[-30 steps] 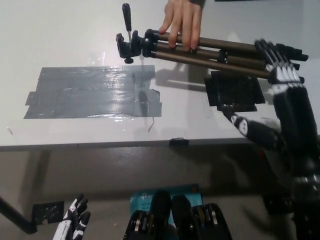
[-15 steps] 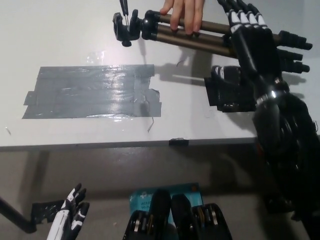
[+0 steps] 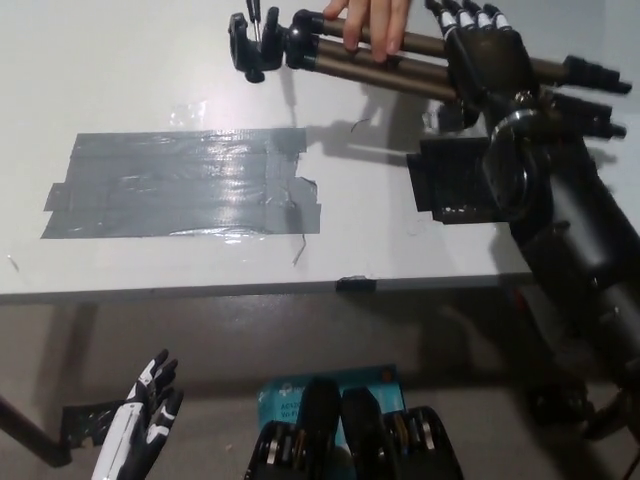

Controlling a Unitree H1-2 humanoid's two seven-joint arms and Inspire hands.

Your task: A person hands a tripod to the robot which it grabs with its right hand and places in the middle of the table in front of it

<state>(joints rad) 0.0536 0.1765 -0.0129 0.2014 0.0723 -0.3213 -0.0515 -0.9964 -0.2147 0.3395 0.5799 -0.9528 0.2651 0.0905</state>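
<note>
At twelve to one o'clock, above the far part of the white counter (image 3: pixel 120 80), the tripod (image 3: pixel 415 80) is held folded and nearly level, its head toward eleven o'clock and its feet toward two o'clock. It is gripped from the far side by a person's hand (image 3: pixel 375 22) near the head end. The black right hand (image 3: pixel 487 55) is laid over the legs just beside the person's hand, toward the feet. Whether it is clenched on the legs or only resting on them cannot be told. The white left hand (image 3: pixel 148 425) is hung at seven o'clock, below the counter edge, released and holding nothing.

The handover step is judged to be in hand: the tripod is off the counter and supported by the person. A firm hold by the right hand on the bundled legs is called for next, then release by the person. After that the tripod is to be carried toward six o'clock and set down mid-counter, between the grey tape patch (image 3: pixel 180 185) and the black patch (image 3: pixel 460 185). Tipping toward the heavy head end should be watched for.
</note>
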